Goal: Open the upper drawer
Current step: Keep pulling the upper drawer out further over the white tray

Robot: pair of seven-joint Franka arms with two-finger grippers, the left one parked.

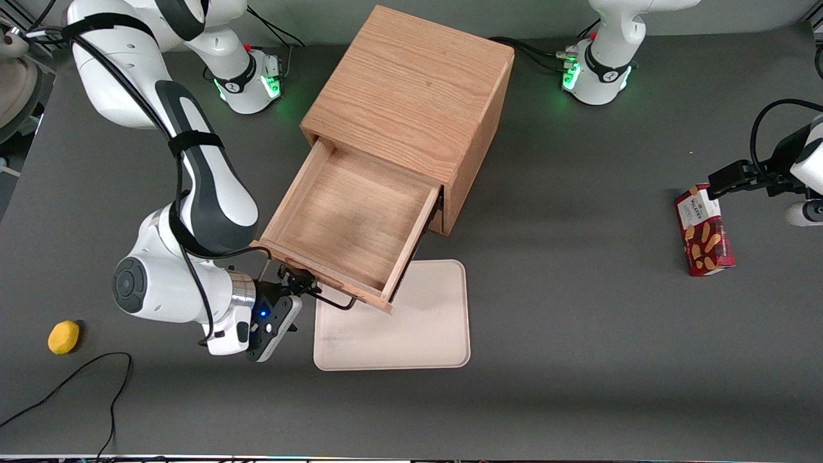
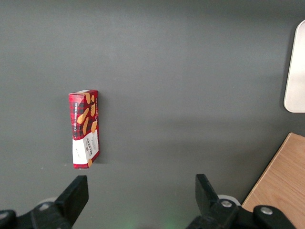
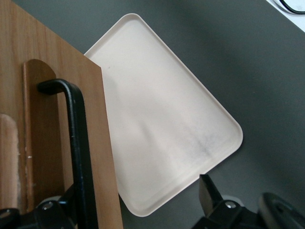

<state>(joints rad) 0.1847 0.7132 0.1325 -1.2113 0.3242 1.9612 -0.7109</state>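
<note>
The oak cabinet (image 1: 411, 90) stands mid-table, and its upper drawer (image 1: 347, 218) is pulled far out toward the front camera, showing an empty light-wood inside. A thin black bar handle (image 1: 334, 301) runs along the drawer front (image 3: 43, 119). My gripper (image 1: 302, 285) is in front of the drawer at the handle's end toward the working arm. In the right wrist view the gripper (image 3: 140, 205) is open, its fingers spread wide. The handle (image 3: 78, 143) passes close beside one finger (image 3: 66, 207), which is not closed on it.
A beige tray (image 1: 411, 321) lies on the table in front of the drawer, partly under its front; the same tray (image 3: 162, 129) fills the wrist view. A yellow lemon-like object (image 1: 64, 337) and a black cable (image 1: 96, 373) lie toward the working arm's end. A red biscuit box (image 1: 704, 230) lies toward the parked arm's end.
</note>
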